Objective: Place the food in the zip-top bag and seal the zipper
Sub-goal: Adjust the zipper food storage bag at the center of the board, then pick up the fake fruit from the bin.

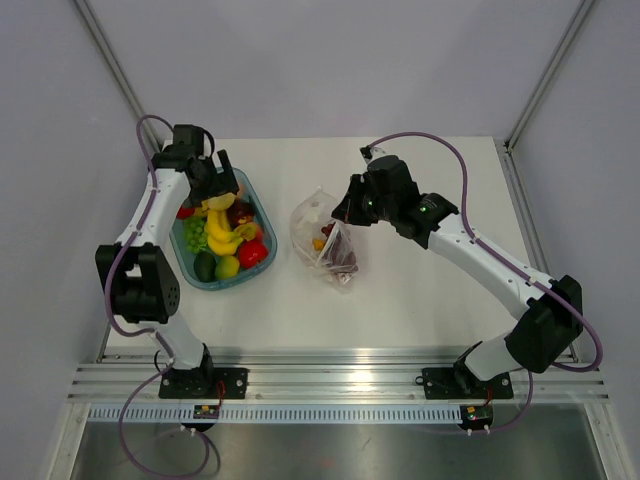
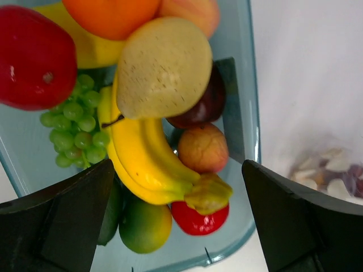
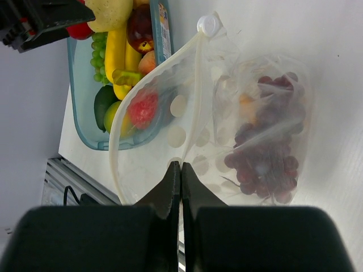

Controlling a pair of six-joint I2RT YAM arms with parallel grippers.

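Observation:
The clear zip-top bag (image 1: 318,232) lies mid-table, right of the bowl, with purple grapes (image 3: 266,147) and a small orange piece inside. My right gripper (image 3: 180,167) is shut on one lip of the bag's mouth and holds it open. The zipper (image 3: 194,85) runs along that lip to a white slider (image 3: 207,24). In the top view the right gripper (image 1: 340,220) sits at the bag's right side. My left gripper (image 2: 178,226) is open and empty above the food in the bowl: bananas (image 2: 147,158), pear (image 2: 164,68), red apple (image 2: 34,56), green grapes (image 2: 76,130). In the top view the left gripper (image 1: 220,185) hovers over the bowl's far end.
The translucent blue-green bowl (image 1: 262,212) stands at the left, full of toy fruit. Its near end holds a mango (image 2: 144,226) and a red fruit (image 2: 198,218). An aluminium rail (image 1: 340,385) runs along the near table edge. Grey walls close in the back and sides.

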